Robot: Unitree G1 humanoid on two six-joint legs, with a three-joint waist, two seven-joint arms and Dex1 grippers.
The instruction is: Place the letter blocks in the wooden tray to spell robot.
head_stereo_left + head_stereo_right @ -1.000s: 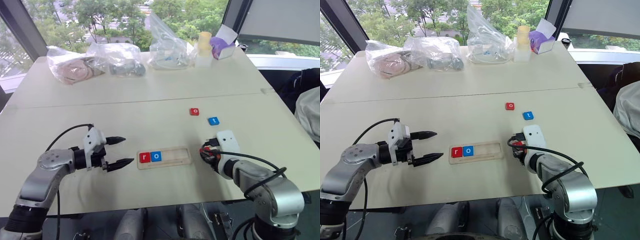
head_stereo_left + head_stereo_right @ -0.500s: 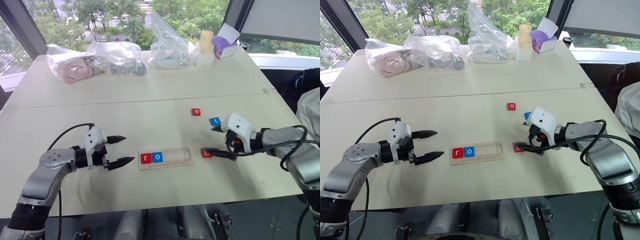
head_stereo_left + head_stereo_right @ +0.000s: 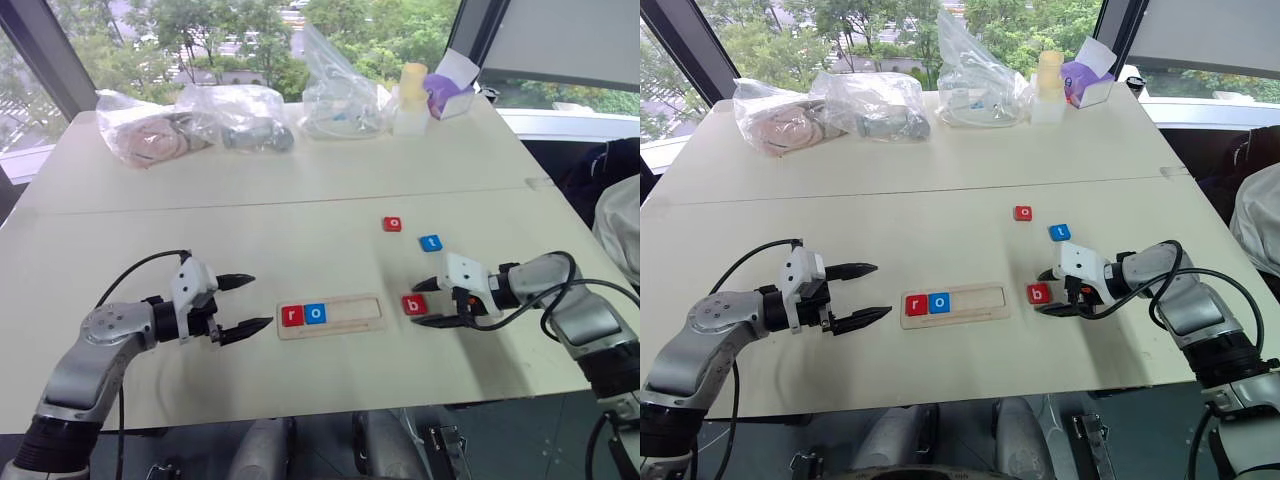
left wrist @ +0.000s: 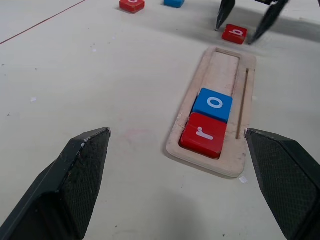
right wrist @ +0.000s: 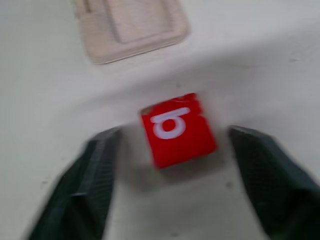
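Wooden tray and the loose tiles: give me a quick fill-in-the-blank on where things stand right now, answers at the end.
1. The wooden tray already holds the red r tile and the blue ____ tile beside it.
2. The red b tile lies on the table between the right gripper's ____ fingers.
3. The loose t tile is coloured ____.
4. The left gripper is ____ and holds nothing.

Missing words: o; open; blue; open

Both arms have silver-grey metal shells w/ black joints, and a thin black cable loops along each one. Each end effector, left (image 3: 245,303) and right (image 3: 427,303), has a white housing w/ two black, pointed, textured fingers (image 4: 82,172).
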